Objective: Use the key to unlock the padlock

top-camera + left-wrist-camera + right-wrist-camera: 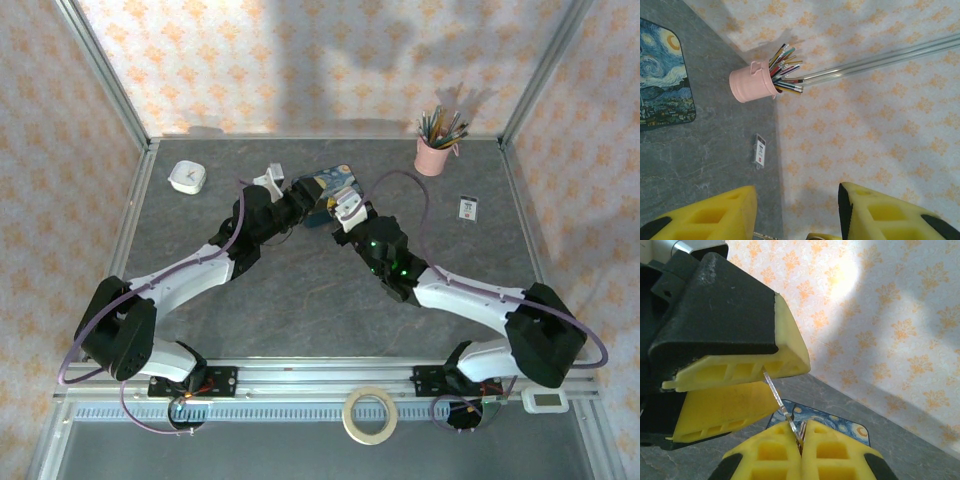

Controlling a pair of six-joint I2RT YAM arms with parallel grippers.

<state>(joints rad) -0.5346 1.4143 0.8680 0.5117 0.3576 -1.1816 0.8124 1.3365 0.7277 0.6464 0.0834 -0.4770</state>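
My right gripper [801, 427] is shut on a thin silver key [777, 396]. A small looped metal bit is pinched beside the blade, and I cannot tell whether it is a ring or a shackle. The blade slants up to the left gripper [786, 384] and ends between its yellow fingers [740, 369]. In the left wrist view the left gripper [797, 216] stands open, with nothing visibly held. I cannot make out the padlock. From above, the left gripper [308, 203] and the right gripper [332, 215] meet tip to tip over the blue starry-night box [335, 180].
A pink cup of pens [434, 150] stands at the back right, with a small white tag [467, 207] in front of it. A white square object [187, 177] lies at the back left. A tape roll [368, 415] rests on the front rail. Patterned walls enclose the grey table.
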